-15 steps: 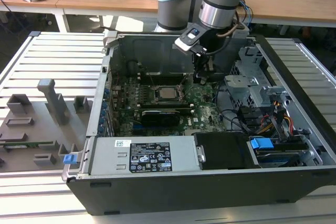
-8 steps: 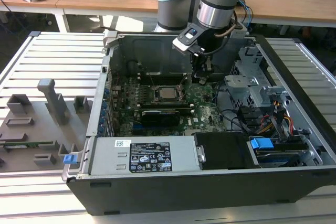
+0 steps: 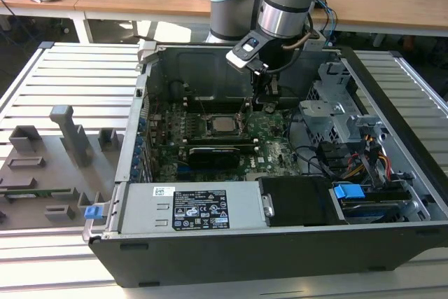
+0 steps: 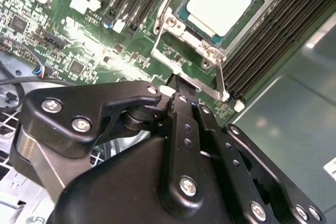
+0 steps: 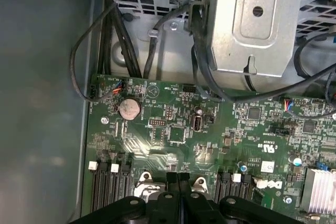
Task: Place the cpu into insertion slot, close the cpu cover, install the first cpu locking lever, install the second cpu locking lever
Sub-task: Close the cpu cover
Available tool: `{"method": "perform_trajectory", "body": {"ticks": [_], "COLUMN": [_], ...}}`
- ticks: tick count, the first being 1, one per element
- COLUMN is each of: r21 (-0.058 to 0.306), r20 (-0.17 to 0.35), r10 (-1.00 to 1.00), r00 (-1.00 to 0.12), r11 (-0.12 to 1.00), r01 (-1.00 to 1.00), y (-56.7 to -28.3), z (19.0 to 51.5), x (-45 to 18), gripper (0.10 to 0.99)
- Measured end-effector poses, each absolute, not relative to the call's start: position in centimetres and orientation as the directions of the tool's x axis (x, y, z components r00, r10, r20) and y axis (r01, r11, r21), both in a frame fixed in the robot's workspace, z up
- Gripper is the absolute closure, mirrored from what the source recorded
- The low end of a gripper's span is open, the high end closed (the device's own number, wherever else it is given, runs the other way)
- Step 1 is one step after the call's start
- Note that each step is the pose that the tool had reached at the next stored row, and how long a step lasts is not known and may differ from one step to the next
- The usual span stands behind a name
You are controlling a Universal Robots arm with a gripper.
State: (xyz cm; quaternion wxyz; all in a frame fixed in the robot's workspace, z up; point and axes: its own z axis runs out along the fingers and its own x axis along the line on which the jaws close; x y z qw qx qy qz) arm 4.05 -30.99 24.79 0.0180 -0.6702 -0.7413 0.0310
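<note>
The cpu, a flat square chip with a dull silver top, lies in the insertion slot on the green board; in the exterior view the cpu is at the middle of the open case. The cpu cover, a thin silver frame, stands swung open off the slot, with green board visible through its cut-out. My gripper is shut, fingers pressed together, tips against the cover's free edge. In the first wrist view the gripper sits between two silver tabs of the cover. A thin lever rod runs beside the cover.
Long black memory slots flank the socket. A metal drive cage and black cables lie beyond the board's edge. A long black card sits in front of the socket. A grey fixture tray lies at the exterior view's left.
</note>
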Motion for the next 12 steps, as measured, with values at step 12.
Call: {"method": "perform_trajectory", "body": {"ticks": [12], "r21": [-0.070], "r20": [-0.015], "r10": [0.995], "r00": [-0.101], "r11": [0.100], "r01": [0.993], "y": [-31.0], "z": [24.8], "x": [2.7], "gripper": [0.980]}}
